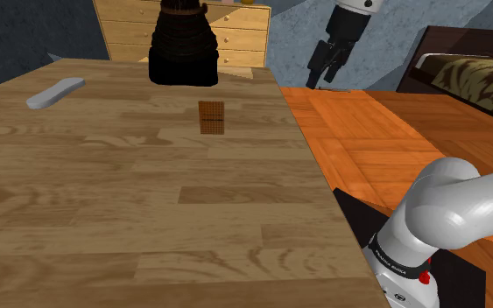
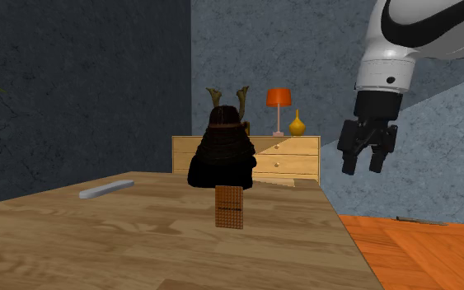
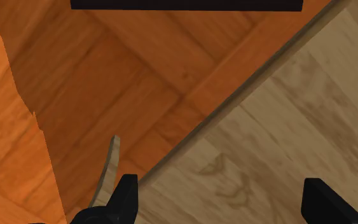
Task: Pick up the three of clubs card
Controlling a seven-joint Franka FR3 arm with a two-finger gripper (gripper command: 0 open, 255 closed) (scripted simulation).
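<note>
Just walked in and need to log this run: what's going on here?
A white Franka arm is after the brown patterned card on the wooden table, but holds nothing yet. Its black gripper hangs open in the air above the table's edge, to the shoulder view's right of the card. A bulky black object stands behind the card and a grey bar lies farther left.

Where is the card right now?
In the shoulder view the brown card is on the wooden table, just in front of the black object, right of the grey bar, left of the gripper.
</note>
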